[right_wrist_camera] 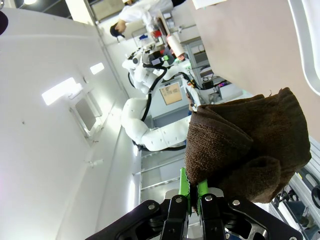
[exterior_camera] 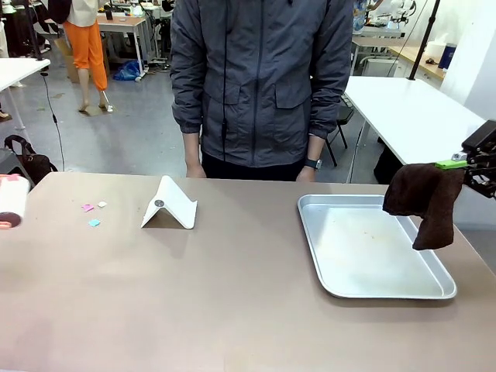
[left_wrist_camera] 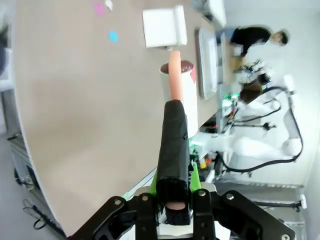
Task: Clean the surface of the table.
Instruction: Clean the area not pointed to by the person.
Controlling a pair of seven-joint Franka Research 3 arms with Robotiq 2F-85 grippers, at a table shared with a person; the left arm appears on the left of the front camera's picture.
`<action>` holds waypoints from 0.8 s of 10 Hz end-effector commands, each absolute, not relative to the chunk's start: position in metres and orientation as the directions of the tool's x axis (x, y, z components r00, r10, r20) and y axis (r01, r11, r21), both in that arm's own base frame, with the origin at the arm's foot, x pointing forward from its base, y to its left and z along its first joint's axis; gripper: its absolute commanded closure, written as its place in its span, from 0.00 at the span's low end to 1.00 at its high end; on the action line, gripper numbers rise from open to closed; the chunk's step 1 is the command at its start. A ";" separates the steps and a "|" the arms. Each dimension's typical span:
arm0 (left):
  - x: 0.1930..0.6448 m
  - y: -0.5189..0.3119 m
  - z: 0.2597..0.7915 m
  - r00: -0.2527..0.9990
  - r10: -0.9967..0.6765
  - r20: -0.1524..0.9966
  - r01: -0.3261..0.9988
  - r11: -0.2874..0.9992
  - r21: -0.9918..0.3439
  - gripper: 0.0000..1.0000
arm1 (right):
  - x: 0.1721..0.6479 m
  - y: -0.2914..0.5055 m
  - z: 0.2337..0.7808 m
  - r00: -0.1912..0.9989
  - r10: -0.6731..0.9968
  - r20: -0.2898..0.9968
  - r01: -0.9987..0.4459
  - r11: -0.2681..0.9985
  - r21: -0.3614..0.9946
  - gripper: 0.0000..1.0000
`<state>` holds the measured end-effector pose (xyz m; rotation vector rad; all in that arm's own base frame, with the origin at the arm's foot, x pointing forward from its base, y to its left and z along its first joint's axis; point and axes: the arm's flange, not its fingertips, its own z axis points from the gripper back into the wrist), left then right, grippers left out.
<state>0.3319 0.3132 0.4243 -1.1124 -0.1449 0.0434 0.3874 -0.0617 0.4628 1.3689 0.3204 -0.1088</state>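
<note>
Currently clamped: right gripper (exterior_camera: pixel 455 164) on brown cloth (exterior_camera: pixel 422 198), frame's right edge, by tray (exterior_camera: pixel 310 232); left gripper (left_wrist_camera: pixel 175 192) on lint roller (exterior_camera: pixel 11 200), left edge. On desk (exterior_camera: pixel 232 302), paper scraps (exterior_camera: pixel 92 211) upper left, nearer left gripper.

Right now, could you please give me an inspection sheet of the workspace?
Surface: table, brownish-tan, small paper scraps near its left end.
Job's things: lint roller in left gripper; brown cloth hanging from right gripper.
Clutter: white folded stand mid-table; silver tray, faint marks inside.
Grippers: both sets of fingers shut on their tools.
Cables: black cable hanging beyond the far-left corner.
Surroundings: person standing at far edge; white tables behind.
</note>
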 end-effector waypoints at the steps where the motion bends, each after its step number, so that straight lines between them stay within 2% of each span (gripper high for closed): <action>1: 0.324 0.357 0.415 0.971 0.202 0.129 0.057 0.327 -0.943 0.77 | 0.387 -0.062 0.466 0.953 0.126 -0.276 0.249 0.199 0.948 0.94; 5: 0.296 0.389 0.387 0.946 0.315 0.080 0.000 0.246 -0.969 0.77 | 0.387 -0.062 0.466 0.953 0.126 -0.276 0.249 0.199 0.948 0.94; 6: 0.295 0.383 0.387 0.956 0.282 0.079 -0.006 0.288 -0.957 0.77 | 0.387 -0.062 0.466 0.953 0.126 -0.276 0.249 0.199 0.948 0.94; 8: 0.295 0.383 0.387 0.956 0.282 0.079 -0.006 0.288 -0.957 0.77 | 0.387 -0.062 0.466 0.953 0.126 -0.276 0.249 0.199 0.948 0.94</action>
